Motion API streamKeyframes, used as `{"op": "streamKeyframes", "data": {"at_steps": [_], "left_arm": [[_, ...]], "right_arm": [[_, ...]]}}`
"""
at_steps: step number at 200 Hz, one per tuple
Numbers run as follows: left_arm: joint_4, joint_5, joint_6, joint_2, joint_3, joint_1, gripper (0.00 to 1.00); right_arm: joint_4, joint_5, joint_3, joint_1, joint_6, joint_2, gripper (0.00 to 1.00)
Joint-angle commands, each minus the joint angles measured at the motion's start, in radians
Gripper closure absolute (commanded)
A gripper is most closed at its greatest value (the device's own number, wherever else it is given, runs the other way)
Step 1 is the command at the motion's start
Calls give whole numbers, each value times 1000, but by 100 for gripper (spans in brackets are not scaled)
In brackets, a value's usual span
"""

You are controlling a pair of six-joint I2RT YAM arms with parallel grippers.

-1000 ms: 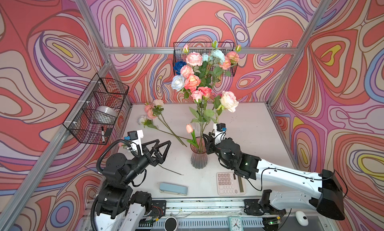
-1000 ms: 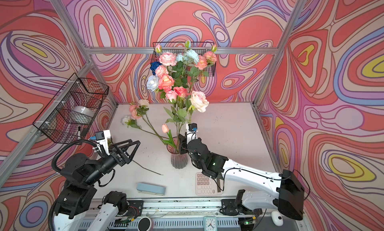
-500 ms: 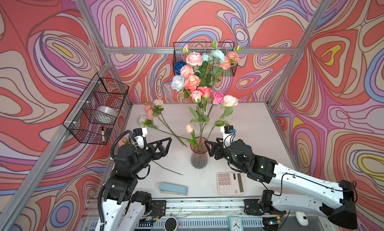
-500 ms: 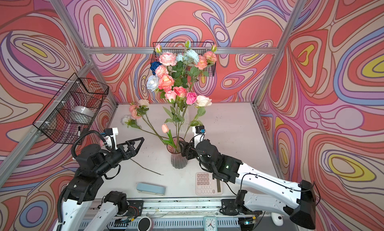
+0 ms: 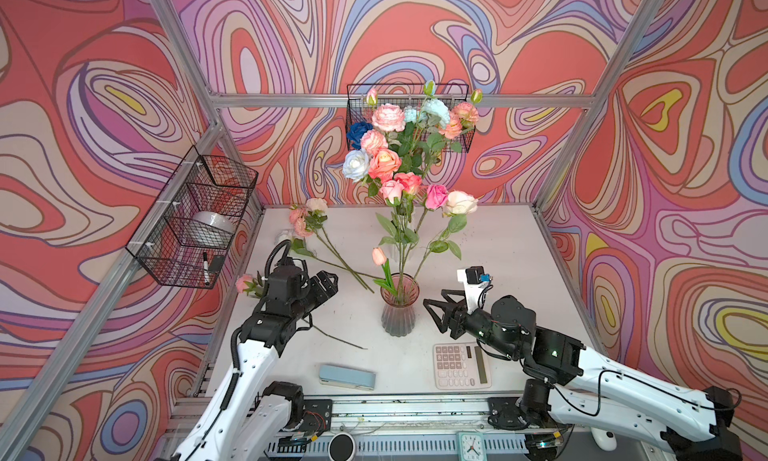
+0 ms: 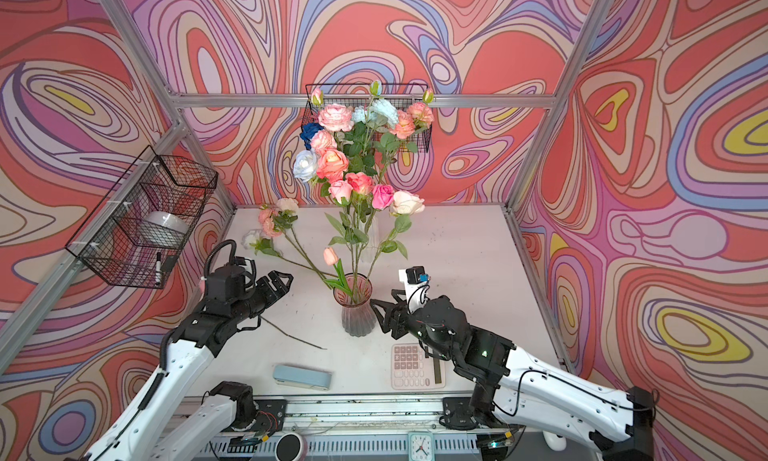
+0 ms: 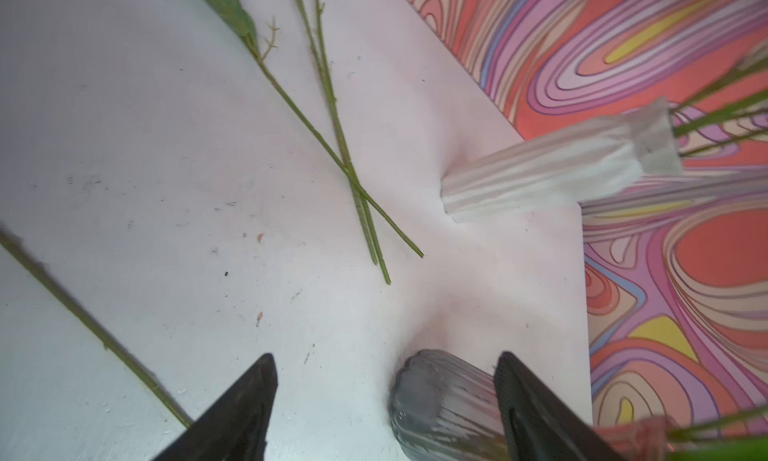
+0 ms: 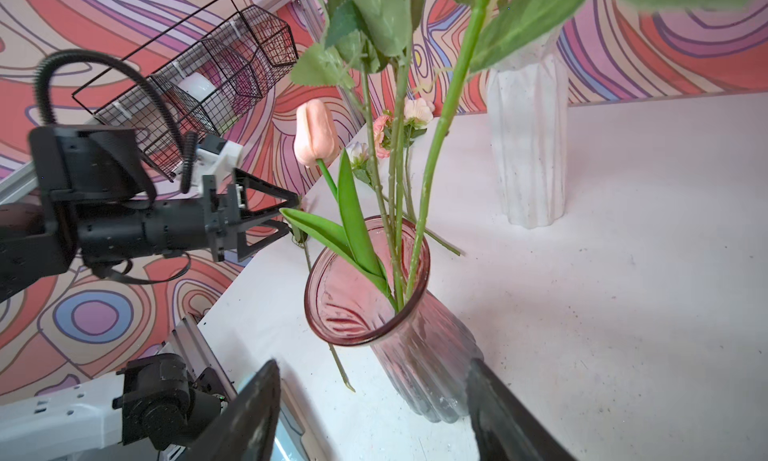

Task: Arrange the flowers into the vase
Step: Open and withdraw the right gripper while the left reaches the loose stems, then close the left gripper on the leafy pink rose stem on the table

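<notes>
The ribbed pink glass vase (image 5: 398, 313) (image 6: 355, 313) (image 8: 419, 355) stands mid-table and holds a peach tulip (image 5: 379, 256), a pink rose (image 5: 436, 196) and a cream rose (image 5: 460, 202). More flowers (image 5: 309, 222) lie loose at the back left, their stems (image 7: 345, 164) crossing. Another pink one (image 5: 244, 283) lies under my left arm. My left gripper (image 5: 328, 284) (image 7: 384, 359) hovers left of the vase, open and empty. To the vase's right, my right gripper (image 5: 434, 303) (image 8: 372, 363) is open and empty, a little apart from the glass.
A white ribbed vase (image 8: 528, 147) with a large bouquet (image 5: 395, 147) stands behind the glass one. A calculator (image 5: 461, 365) and a blue-grey case (image 5: 347, 377) lie near the front edge. Wire baskets hang on the left wall (image 5: 195, 218) and back wall (image 5: 361, 101).
My right gripper let go of the rose stems at the vase mouth and drew back to the right; the roses now stand in the vase. My left gripper came down beside the vase.
</notes>
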Motion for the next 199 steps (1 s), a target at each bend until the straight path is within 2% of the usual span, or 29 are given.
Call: {"op": "streamKeyframes", "data": {"at_steps": [1, 36, 92, 121, 143, 199], "left_arm": [[109, -66, -78, 99, -39, 36, 31], [126, -77, -179, 241, -59, 89, 44], [-158, -302, -285, 224, -113, 141, 43], [-164, -405, -282, 232, -122, 184, 44], [-128, -352, -263, 301, -96, 238, 47], [-142, -321, -256, 538, 23, 264, 52]], "right_arm": [[19, -28, -21, 2, -18, -21, 31], [4, -21, -34, 3, -16, -50, 33], [1, -4, -56, 2, -22, -103, 34], [1, -3, -61, 2, -28, -109, 34], [-3, 1, -62, 2, -29, -119, 34], [-28, 14, -63, 2, -33, -154, 34]]}}
